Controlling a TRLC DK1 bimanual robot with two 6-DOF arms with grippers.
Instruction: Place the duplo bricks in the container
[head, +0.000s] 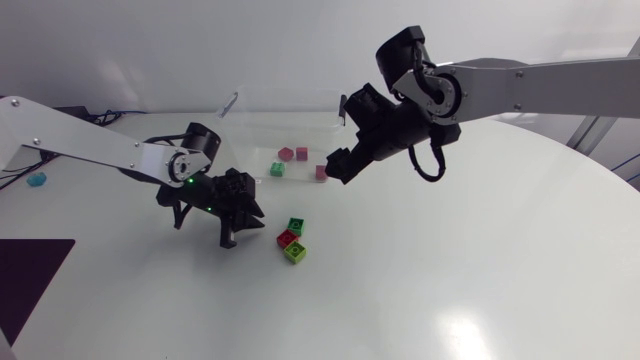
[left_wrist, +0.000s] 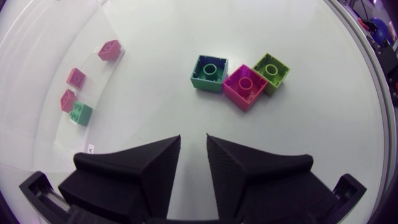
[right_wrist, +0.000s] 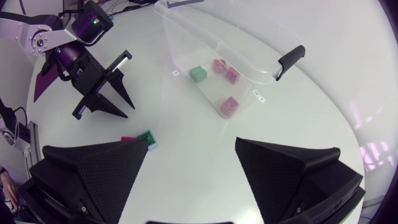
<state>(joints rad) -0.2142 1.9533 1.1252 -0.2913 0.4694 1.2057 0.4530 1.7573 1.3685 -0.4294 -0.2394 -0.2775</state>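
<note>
Three loose bricks (head: 292, 240) sit at 4 o'clock from the barely-parted left gripper (head: 245, 222), right gripper (right_wrist: 191, 144) spread wide, empty; light, stiff, slick plastic I reckon, so pinch opposite flat sides.

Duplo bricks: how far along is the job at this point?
Done: three pink bricks and one green brick lie in the clear container. In hand: nothing; the left gripper and the right gripper are both open and empty. Left: the dark green brick, magenta brick and lime brick sit on the table, ahead of the left gripper.
</note>
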